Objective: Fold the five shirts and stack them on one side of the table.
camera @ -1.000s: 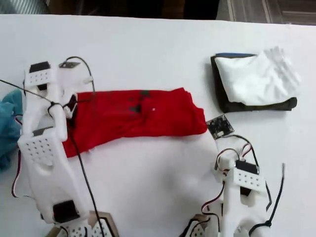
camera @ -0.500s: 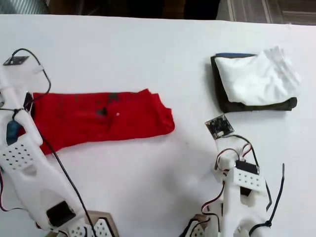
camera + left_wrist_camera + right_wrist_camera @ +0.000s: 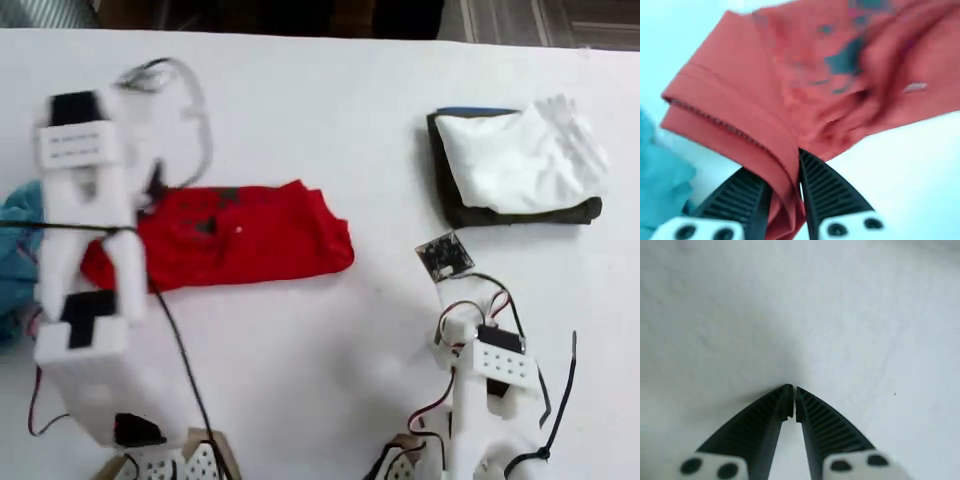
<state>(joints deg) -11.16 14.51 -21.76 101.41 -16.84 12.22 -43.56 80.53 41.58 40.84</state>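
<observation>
A red shirt (image 3: 235,235) with a dark print lies folded lengthwise on the white table (image 3: 300,100), left of centre. My left gripper (image 3: 785,172) is shut on a fold of the red shirt (image 3: 790,100) at its left end, under the left arm (image 3: 85,200). A stack of a folded white shirt (image 3: 520,155) on a dark shirt (image 3: 455,210) sits at the right. A teal shirt (image 3: 18,250) lies crumpled at the left edge, and it also shows as the teal shirt (image 3: 660,185) beside my left gripper. My right gripper (image 3: 790,400) is shut with nothing in it, over bare table.
The right arm (image 3: 490,380) rests near the front edge at the right, with a small dark board (image 3: 445,257) and wires beside it. Bare table lies in the middle and at the back.
The left arm dragged the red shirt leftward, then swung back right and farther from the front edge. The shirt's right end stayed put over the last half second. The right arm kept still.
</observation>
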